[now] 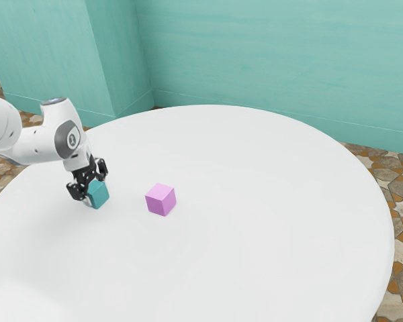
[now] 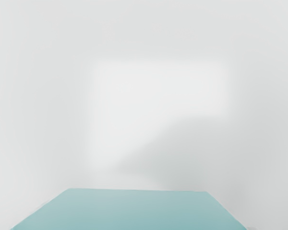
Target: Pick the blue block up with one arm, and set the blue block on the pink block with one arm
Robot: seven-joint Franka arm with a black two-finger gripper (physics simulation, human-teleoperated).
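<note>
In the exterior view, my arm [image 1: 47, 137] comes in from the exterior view's left and bends down over the white round counter [image 1: 255, 201]. The black end effector [image 1: 88, 188] is low, close to the counter's surface, and its two fingers are pinching the blue block [image 1: 99, 195] from opposite sides. The block sits tilted between the fingers, and its lower corner pokes out below them. I cannot tell whether that corner touches the counter or hangs just clear of it. The pink block [image 1: 160, 199] stands on the counter by itself, near the end effector toward the exterior view's right and apart from the blue block. Nothing lies on top of it. Teal walls [image 1: 269, 54] and a patterned tile floor [image 1: 396, 194] lie beyond the counter.

In the wrist view, the blue block [image 2: 129, 211] appears as a broad teal face directly under my hand. Pale counter [image 2: 158, 96] stretches out beyond it.
</note>
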